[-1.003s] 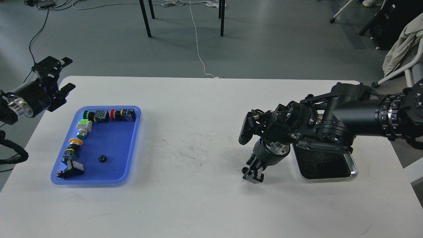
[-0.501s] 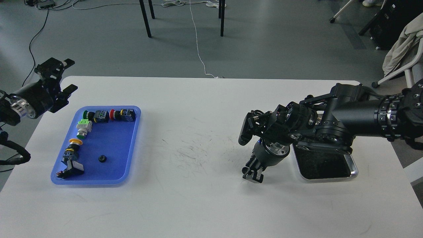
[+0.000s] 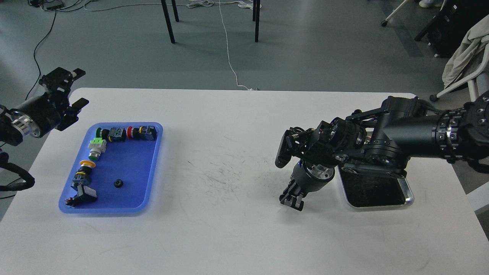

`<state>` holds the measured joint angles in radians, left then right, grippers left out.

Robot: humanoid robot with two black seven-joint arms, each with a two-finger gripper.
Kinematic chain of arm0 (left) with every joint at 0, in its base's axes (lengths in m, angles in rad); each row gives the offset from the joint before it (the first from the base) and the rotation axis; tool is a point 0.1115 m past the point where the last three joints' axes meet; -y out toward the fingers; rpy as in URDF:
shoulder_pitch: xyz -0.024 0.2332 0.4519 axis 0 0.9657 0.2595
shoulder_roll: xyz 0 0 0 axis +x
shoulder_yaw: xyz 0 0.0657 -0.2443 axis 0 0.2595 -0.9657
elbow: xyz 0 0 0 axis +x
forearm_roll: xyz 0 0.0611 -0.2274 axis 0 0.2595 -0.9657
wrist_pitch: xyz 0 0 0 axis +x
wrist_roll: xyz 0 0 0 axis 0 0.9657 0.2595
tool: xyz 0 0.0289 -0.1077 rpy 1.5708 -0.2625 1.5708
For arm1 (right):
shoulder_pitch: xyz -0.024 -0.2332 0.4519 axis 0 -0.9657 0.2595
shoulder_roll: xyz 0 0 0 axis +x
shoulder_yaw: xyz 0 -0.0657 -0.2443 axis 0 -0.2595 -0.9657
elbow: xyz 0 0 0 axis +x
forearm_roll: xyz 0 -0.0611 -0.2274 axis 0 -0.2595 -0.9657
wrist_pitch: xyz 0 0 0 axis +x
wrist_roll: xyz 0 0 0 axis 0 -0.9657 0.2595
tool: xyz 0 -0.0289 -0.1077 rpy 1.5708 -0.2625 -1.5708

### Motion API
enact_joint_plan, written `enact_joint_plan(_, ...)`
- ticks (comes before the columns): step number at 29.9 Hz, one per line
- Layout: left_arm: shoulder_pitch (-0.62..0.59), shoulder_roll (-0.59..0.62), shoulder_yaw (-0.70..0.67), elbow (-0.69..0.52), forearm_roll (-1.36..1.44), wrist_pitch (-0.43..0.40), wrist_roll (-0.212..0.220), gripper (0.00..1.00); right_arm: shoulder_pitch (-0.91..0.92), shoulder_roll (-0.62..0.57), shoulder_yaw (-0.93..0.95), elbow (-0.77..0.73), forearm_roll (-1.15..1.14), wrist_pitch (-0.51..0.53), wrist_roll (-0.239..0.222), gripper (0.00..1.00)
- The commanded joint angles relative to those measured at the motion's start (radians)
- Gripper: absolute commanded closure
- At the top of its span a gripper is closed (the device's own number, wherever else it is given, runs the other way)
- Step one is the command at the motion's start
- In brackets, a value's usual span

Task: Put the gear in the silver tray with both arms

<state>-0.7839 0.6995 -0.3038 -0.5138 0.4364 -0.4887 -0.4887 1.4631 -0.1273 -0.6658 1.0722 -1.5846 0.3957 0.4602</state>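
The silver tray point(image 3: 409, 193) lies at the table's right side, its far half hidden under my right arm. My right gripper point(image 3: 292, 201) points down at the table just left of the tray, its tip at or just above the tabletop. Its dark fingers cannot be told apart, and I cannot tell whether it holds anything. A small black gear point(image 3: 118, 183) lies in the blue tray point(image 3: 151, 191) at the left. My left gripper point(image 3: 79, 87) is open and empty, above the table's far left corner, behind the blue tray.
The blue tray also holds several push-button switches point(image 3: 114, 134) along its far and left sides. Chair legs point(image 3: 168, 23) and cables lie on the floor beyond the table. The table point(image 3: 214, 168) shows scuff marks in the middle.
My left gripper has hardly moved. My right gripper has shifted and turned a little at the tabletop; a small toothed thing seen at its left tip before no longer stands out.
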Motion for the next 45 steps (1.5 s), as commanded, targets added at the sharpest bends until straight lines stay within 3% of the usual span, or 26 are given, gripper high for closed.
enact_joint_plan(1,0.000,0.000,0.000,0.000,0.001,0.000,0.000,0.02,0.002,0.000,0.000,0.000,0.000,0.000,0.000,0.81)
enact_joint_plan(7,0.002,0.000,0.002,0.000,0.001,0.000,0.000,0.02,0.010,0.000,-0.002,0.000,-0.002,0.002,0.000,0.87)
enact_joint_plan(20,0.003,-0.002,0.002,0.005,0.001,0.000,0.000,0.02,0.040,-0.038,-0.003,0.008,0.002,0.011,0.000,0.91)
enact_joint_plan(23,0.011,-0.002,0.000,0.005,0.001,0.000,0.000,0.02,0.026,-0.029,0.000,-0.015,0.002,0.011,-0.008,0.80)
enact_joint_plan(26,0.017,0.000,0.002,0.005,0.001,0.000,0.000,0.02,0.029,-0.020,0.003,-0.023,0.006,0.011,-0.006,0.53)
enact_joint_plan(31,0.017,0.000,0.002,0.005,0.001,0.000,0.000,0.02,0.042,-0.008,0.005,-0.021,0.014,0.011,-0.006,0.41)
enact_joint_plan(45,0.017,0.000,0.002,0.008,0.001,0.000,0.000,0.02,0.049,0.023,-0.015,0.006,0.020,0.021,0.011,0.40)
